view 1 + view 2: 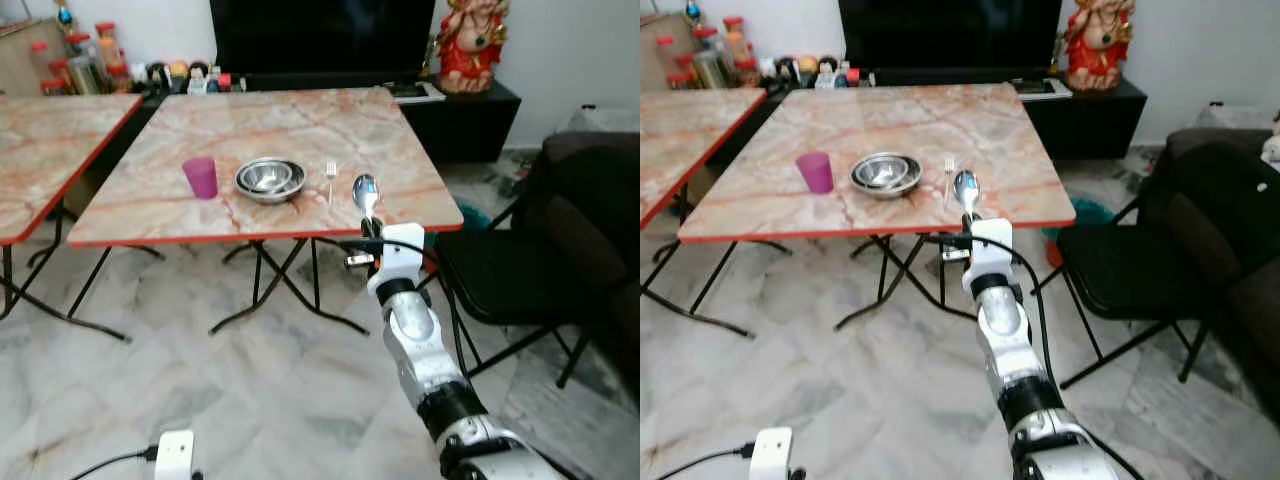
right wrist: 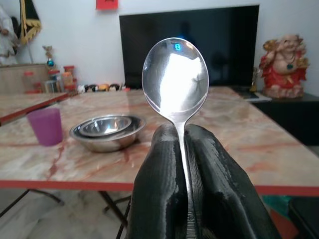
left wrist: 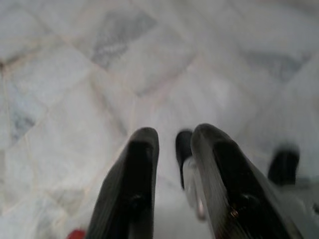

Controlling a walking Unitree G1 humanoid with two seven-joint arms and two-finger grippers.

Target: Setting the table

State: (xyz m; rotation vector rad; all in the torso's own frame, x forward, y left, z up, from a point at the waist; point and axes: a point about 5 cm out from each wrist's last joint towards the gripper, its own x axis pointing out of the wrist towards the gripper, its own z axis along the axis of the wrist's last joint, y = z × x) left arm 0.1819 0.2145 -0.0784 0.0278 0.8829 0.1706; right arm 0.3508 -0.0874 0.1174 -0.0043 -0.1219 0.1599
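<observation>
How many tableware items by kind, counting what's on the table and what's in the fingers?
Purple cup: 1
Steel bowls, nested: 2
Fork: 1
Spoon, clamped in the right gripper: 1
Total: 5

I've got bare desk (image 1: 400, 170) right of the fork (image 1: 331, 172), mid-frame; bowls (image 1: 270, 178) and purple cup (image 1: 200, 177) crowd its left, a black chair (image 1: 500, 275) sits lower right.

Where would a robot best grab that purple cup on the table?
Probably around the purple cup's side wall, near the middle, coming in level from the table's near edge. It stands upright and is narrow enough for two fingers; the steel bowls sit close on its right, so the front is freer.
</observation>
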